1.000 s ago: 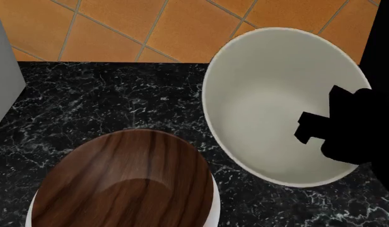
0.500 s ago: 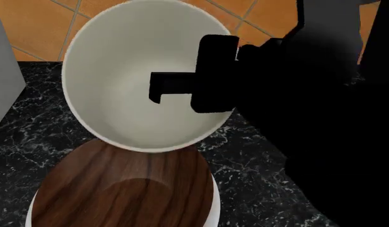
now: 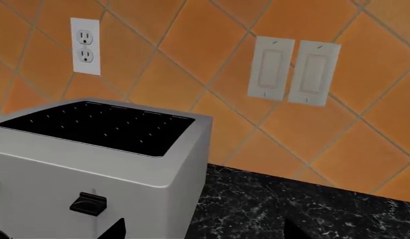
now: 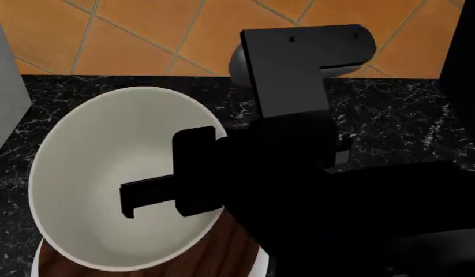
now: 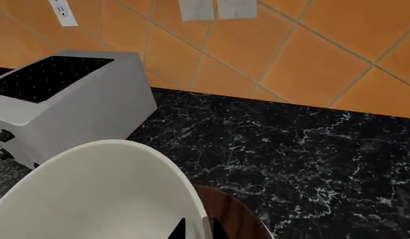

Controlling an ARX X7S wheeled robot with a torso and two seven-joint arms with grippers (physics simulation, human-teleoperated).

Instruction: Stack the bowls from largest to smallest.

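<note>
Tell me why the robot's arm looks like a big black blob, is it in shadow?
Head view: the right arm renders mostly flat black with no shading, hiding part of the white bowl. Right wrist view: bowl, wood-grain bowl and toaster are evenly lit and sharp. Left wrist view: no blur or glare either.

Right arm (image 4: 299, 173): mostly matte black with some grey parts, built of blocky, flat-faced segments. Upper bracket is L-shaped with rounded corners and small screw dimples. Right gripper (image 4: 156, 193): black, with a slab-like rectangular finger.
</note>
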